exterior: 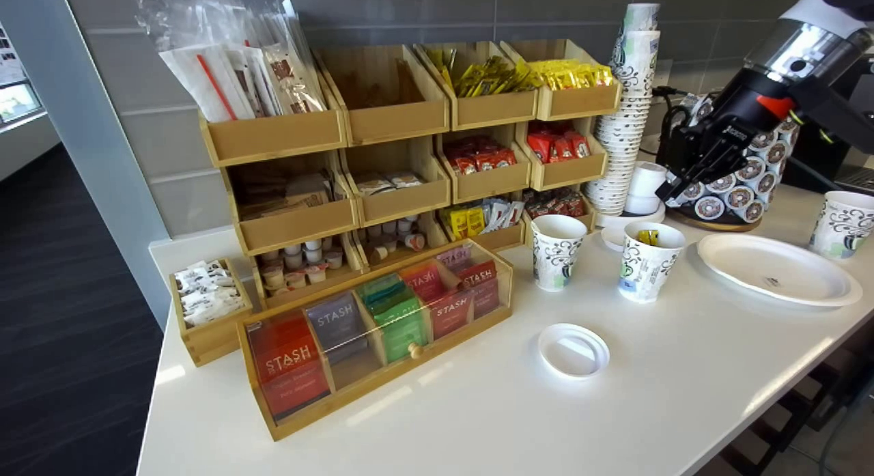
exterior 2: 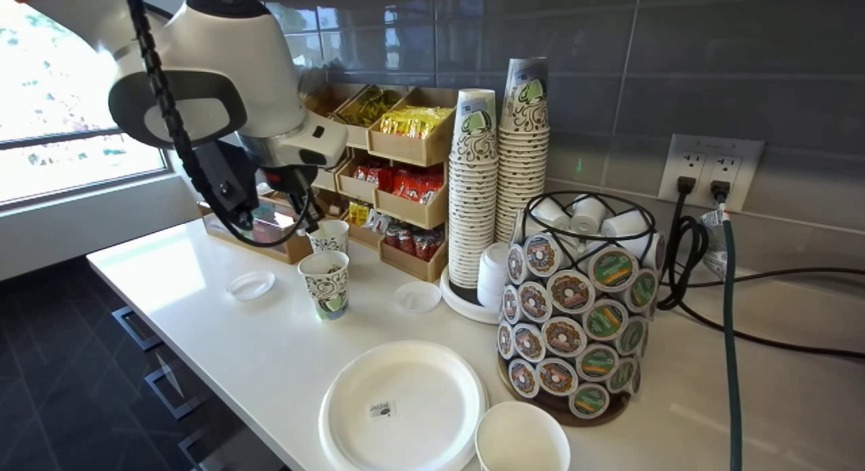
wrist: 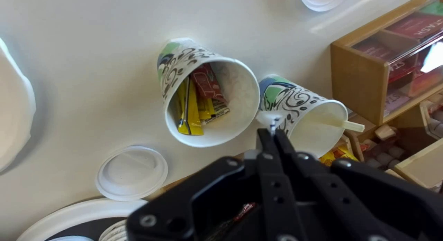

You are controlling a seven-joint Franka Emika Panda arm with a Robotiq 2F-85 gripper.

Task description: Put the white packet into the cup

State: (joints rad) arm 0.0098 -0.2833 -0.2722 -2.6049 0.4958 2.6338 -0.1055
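Fingers (wrist: 265, 144) nipped on the white packet (wrist: 266, 118), likely cup (wrist: 240, 101) just to the side

The tips are drawn together, the packet sticking out ahead of them. In the wrist view it shows between two cup mouths rather than inside either; how high it hangs above the rims is hard to judge, as it is too small to make out in the exterior views.

The cup holding yellow and red sachets (wrist: 194, 121) looks the better goal. A clean drop calls for a sideways shift until the packet is over the middle of that mouth, then a short lowering and a gentle release, fingers kept off the rim: so light a cup should tip easily. The second cup (wrist: 313, 133), just beside it, has a stick (wrist: 353, 126) leaning out over its rim that the fingers could snag.

Farther out, the easiest room is toward the front: in an exterior view, bare surface (exterior: 491, 408) runs past a lid (exterior: 573, 351) to the front edge. Behind stand wooden bins (exterior: 396, 124) and tall cup stacks (exterior: 620, 148), and a plate (exterior: 806, 278) lies to one side, so leaving straight up seems safest.
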